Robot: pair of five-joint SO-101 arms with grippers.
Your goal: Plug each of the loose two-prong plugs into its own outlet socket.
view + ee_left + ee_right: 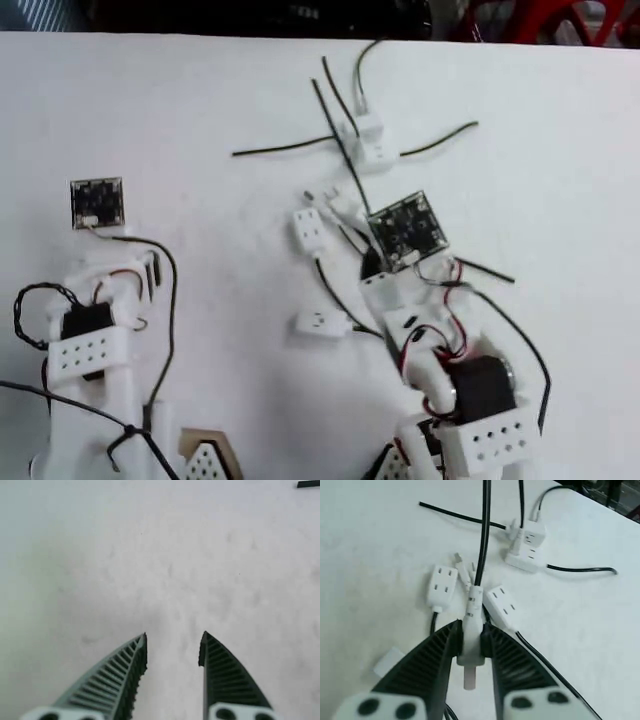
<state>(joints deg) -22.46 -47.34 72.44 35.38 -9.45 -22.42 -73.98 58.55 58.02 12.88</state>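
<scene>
Holding tight to a white plug [474, 607], the right gripper [471, 627] has its fingers [435, 655] clamped on both sides of the plug's body. The plug's black cord [484, 530] runs away from it across the white table [200, 100]. The plug hangs over the table between two white socket blocks. One socket block [442, 584] lies on one side of the cord and the other socket block [502, 605] lies on the other side, both near the plug but not touching it. A second small plug [462, 566] lies loose on the table, just beside the first socket block. Farther off, two more socket blocks [527, 542] lie touching each other, with black cords running out from them. One more socket block [322, 323] lies near the right arm in the high view. The left gripper [172, 640] is well apart from all of this, low over a bare bit of table, and its fingers [127, 675] are apart with nothing between them.
</scene>
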